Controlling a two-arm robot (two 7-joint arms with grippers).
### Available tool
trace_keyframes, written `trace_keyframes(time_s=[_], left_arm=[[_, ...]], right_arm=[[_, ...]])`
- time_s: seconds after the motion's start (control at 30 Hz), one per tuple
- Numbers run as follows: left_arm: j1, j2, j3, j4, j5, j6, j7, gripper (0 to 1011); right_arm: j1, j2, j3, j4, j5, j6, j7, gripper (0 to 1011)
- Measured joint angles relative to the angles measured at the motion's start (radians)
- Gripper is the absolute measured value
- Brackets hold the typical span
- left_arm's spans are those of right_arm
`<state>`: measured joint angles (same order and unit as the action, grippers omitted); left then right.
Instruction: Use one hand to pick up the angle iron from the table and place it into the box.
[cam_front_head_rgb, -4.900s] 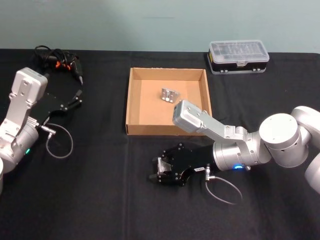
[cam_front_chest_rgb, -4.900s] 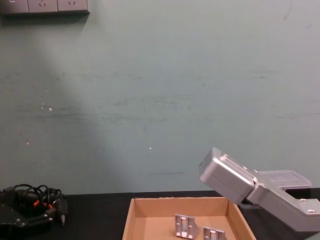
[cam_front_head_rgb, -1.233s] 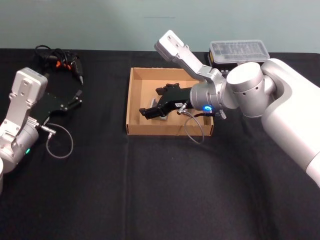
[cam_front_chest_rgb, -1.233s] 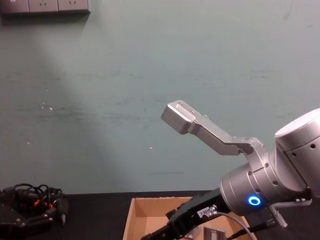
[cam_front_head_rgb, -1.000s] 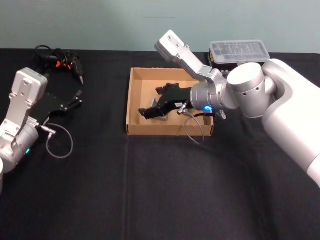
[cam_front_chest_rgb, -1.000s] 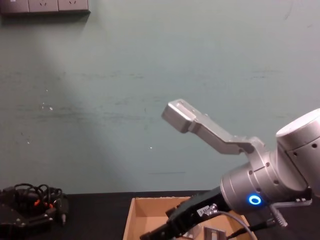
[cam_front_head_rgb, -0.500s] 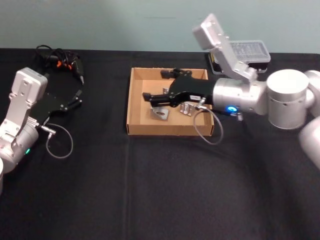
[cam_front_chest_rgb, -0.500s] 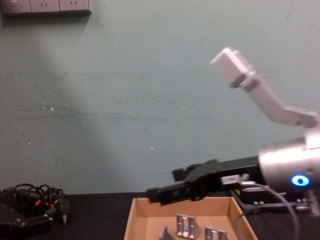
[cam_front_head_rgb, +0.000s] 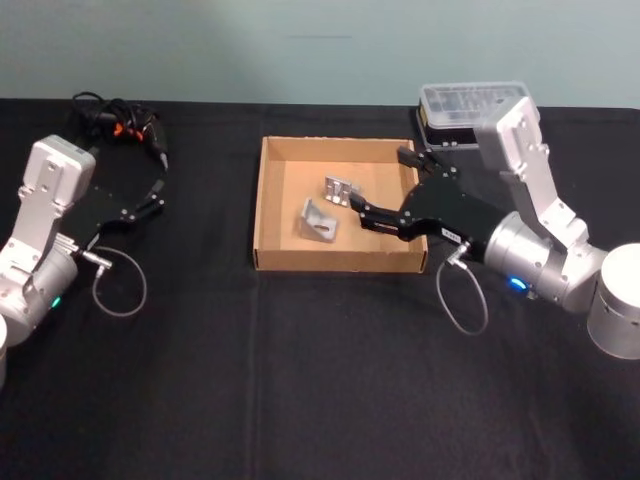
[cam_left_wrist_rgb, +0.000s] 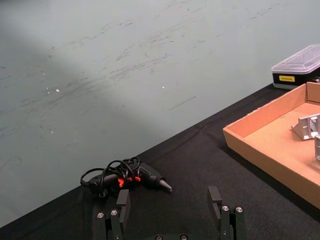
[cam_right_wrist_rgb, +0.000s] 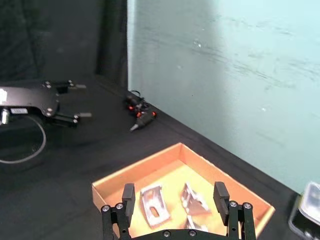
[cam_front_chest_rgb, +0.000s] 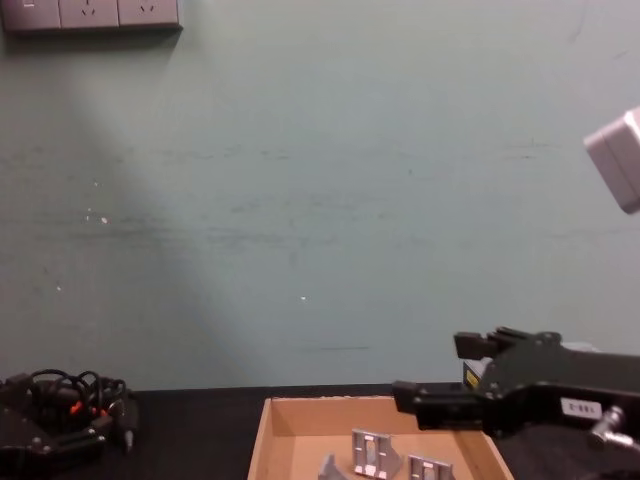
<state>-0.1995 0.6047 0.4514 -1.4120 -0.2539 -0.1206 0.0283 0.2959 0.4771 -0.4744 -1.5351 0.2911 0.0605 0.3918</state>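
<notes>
Three silver angle irons lie inside the tan box on the black table. One angle iron rests left of centre, and another angle iron lies behind it. The right wrist view shows them as the near angle iron, the middle one and a third. My right gripper hovers open and empty over the box's right side, above its wall. Its fingers are spread wide. My left gripper sits open at the far left, well away from the box.
A clear-lidded plastic case stands behind the box at the back right. A black tool with orange marks and coiled cable lies at the back left. Cable loops hang from both wrists. Bare black table stretches across the front.
My right gripper carried an angle iron from the front of the table into the box, let it go, and drew back to the right, open. The left arm stayed still.
</notes>
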Motion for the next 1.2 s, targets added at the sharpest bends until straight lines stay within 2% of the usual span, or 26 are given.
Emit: trace_keyframes(time_s=[0.1,1.2], left_arm=[[0.0,0.0,0.0,0.0,0.0,0.0,0.0,1011],[0.0,0.0,0.0,0.0,0.0,0.0,0.0,1011]], right_arm=[[-0.013,0.0,0.005,-0.003,-0.011,-0.001,-0.011,1000],[-0.002,-0.001,0.001,0.002,-0.006,0.001,-0.004,1000]])
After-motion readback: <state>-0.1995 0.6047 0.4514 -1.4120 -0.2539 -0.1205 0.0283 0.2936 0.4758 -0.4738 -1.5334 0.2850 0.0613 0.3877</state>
